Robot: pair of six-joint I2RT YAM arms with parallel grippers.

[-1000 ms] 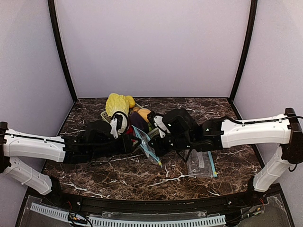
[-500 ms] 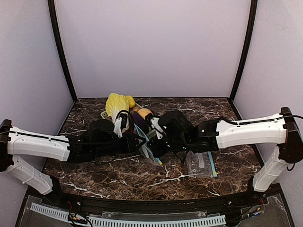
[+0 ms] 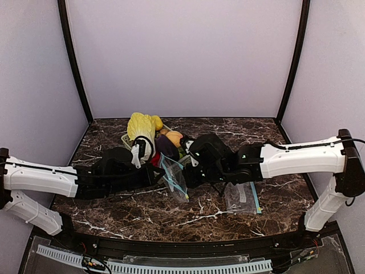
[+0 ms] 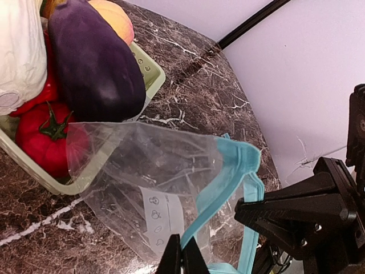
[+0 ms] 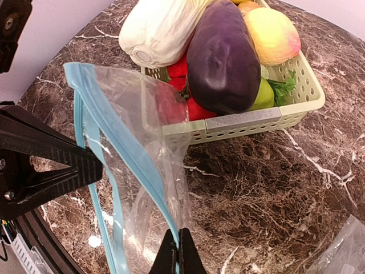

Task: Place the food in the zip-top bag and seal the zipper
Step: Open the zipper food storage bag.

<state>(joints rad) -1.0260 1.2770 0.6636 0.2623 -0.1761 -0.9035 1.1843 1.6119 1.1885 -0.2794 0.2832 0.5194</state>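
Observation:
A clear zip-top bag [image 3: 174, 179] with a teal zipper hangs between my two grippers, its mouth pulled partly open. My left gripper [image 4: 182, 260] is shut on one teal zipper edge of the bag [image 4: 154, 171]. On the opposite edge of the bag [image 5: 131, 131] my right gripper [image 5: 178, 254] is shut. The food lies in a pale green basket [image 5: 245, 121] just behind the bag: a dark purple eggplant [image 5: 222, 57], an orange-yellow peach [image 5: 271, 32] and a small green fruit [image 5: 260, 97]. The left wrist view also shows the eggplant [image 4: 94, 63] and peach [image 4: 114, 17].
A pale cabbage [image 5: 165, 25] and red tomatoes [image 4: 48, 134] share the basket [image 4: 34, 165]. The cabbage's leafy top is yellow. A second clear bag [image 3: 242, 197] lies flat on the marble table under the right arm. Walls enclose three sides.
My left gripper has closed on the bag's zipper edge and drawn a little left, spreading the mouth. The right gripper stays shut on its edge.

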